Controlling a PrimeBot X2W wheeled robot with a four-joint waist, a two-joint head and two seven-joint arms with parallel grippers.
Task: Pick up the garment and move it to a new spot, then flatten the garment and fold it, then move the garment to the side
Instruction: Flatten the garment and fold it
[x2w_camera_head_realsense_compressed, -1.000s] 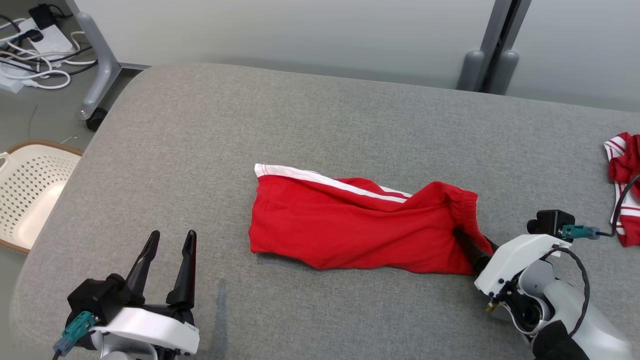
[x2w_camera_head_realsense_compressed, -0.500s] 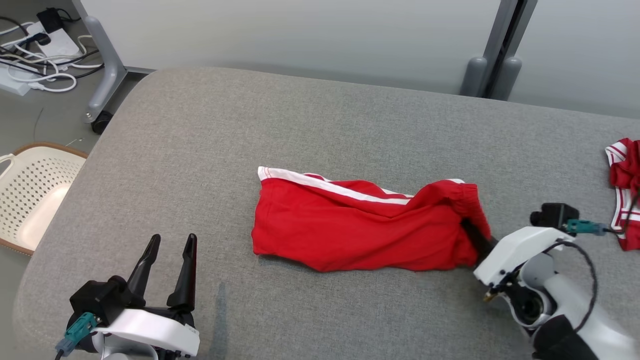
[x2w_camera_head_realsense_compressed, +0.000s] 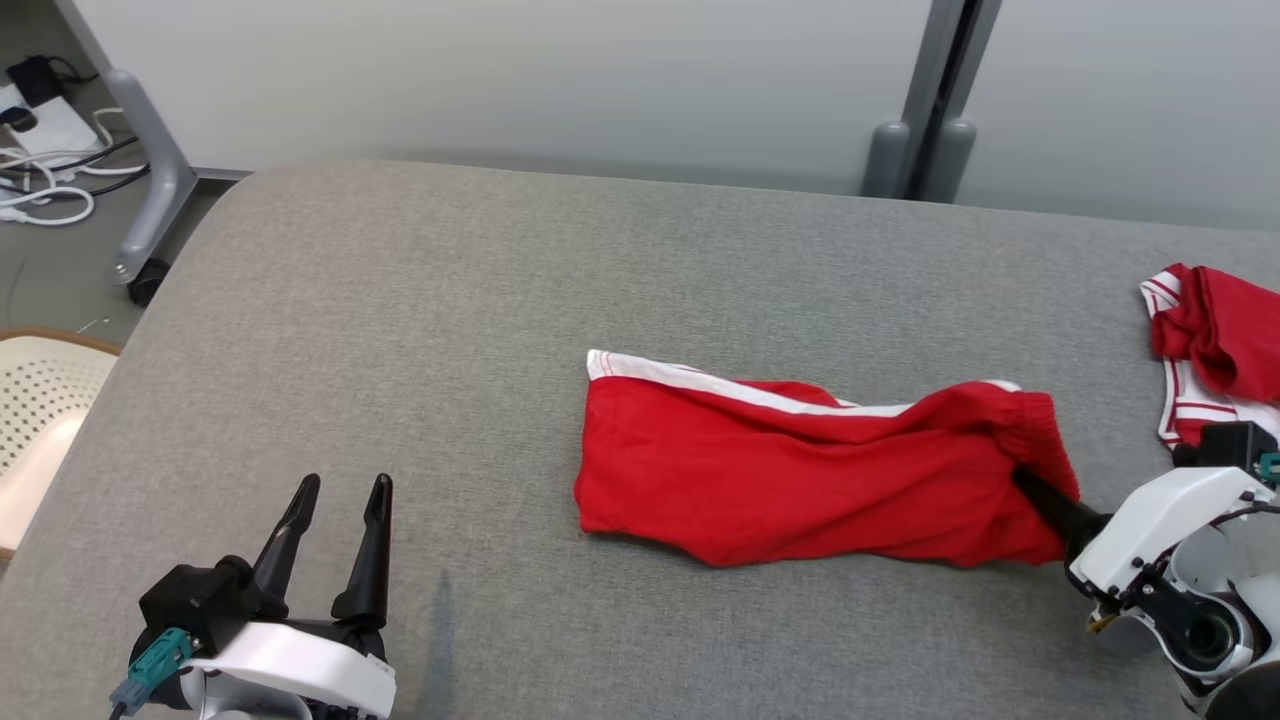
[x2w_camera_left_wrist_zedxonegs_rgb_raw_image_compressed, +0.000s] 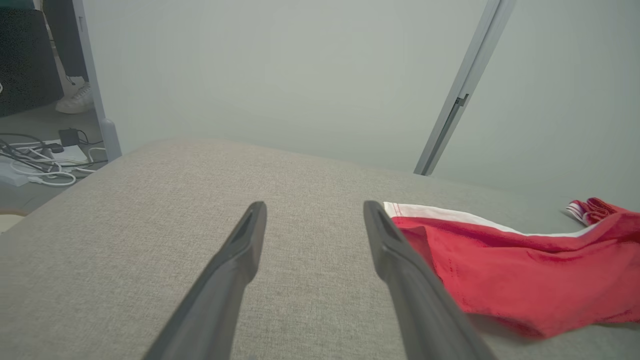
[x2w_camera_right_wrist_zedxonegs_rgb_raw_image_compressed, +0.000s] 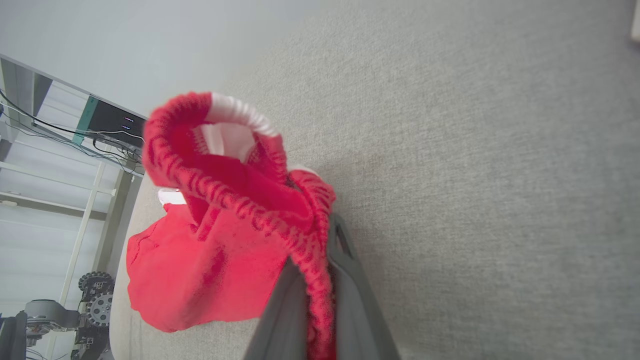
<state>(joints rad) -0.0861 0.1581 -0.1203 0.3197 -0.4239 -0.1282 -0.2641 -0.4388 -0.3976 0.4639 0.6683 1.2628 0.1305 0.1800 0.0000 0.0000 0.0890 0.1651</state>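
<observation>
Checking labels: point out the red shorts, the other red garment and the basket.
red shorts (x2w_camera_head_realsense_compressed: 800, 485), head view, mid cloth.
other red garment (x2w_camera_head_realsense_compressed: 1215, 335), head view, red fold.
basket (x2w_camera_head_realsense_compressed: 45, 395), head view, perforated wall.

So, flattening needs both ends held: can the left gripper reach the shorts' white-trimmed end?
Probably yes: the left gripper is open, bare grey surface lies between it and the shorts, and nothing covers that end.

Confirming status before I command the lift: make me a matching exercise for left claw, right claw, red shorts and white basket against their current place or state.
Things: 1 left claw; 2 right claw; 3 red shorts; 4 white basket.
States: A off the table, far left of head view; B shut, pinching red fabric; C open, holding nothing; D lying on the grey table, one end gripped.
Pairs: 1-C, 2-B, 3-D, 4-A.
</observation>
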